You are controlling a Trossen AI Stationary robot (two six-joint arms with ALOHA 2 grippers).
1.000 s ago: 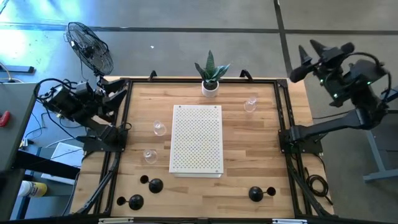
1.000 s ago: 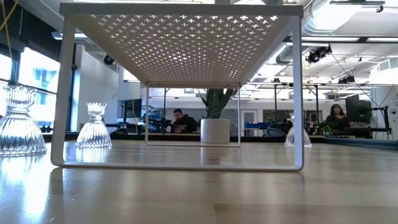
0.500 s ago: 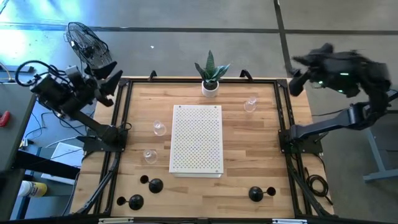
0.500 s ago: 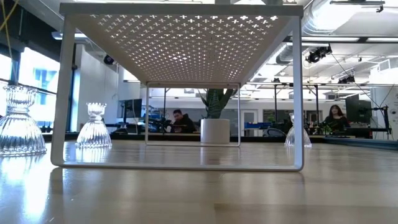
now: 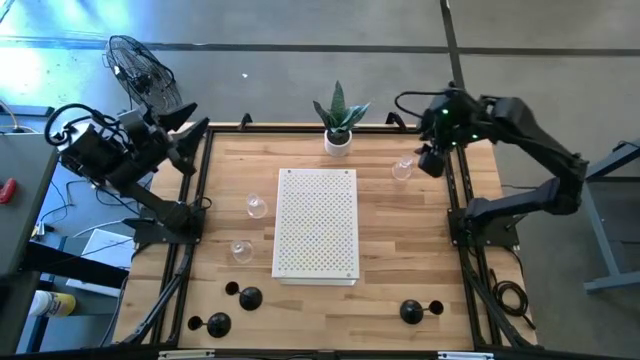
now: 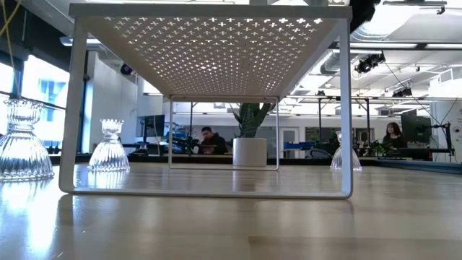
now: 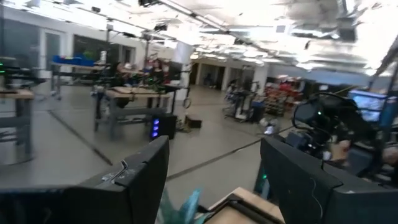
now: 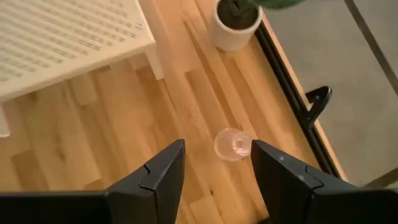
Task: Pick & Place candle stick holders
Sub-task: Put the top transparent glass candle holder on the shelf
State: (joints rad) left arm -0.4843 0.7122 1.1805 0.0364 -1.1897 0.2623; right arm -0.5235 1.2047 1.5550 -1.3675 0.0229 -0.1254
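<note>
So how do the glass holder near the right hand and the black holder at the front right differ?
The glass holder is clear; the black holder is opaque and dark. The glass holder stands upright at the table's far right, below the open right hand; the black holder appears to lie tipped over at the front edge, away from either hand. Both are on bare wood, off the white stand.

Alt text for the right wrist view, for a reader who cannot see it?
The right gripper, fingers open, hangs above a small clear glass candle holder standing on the wooden table. Beyond it, a white pot sits by the table's black edge rail, and a corner of the white perforated stand shows.
</note>
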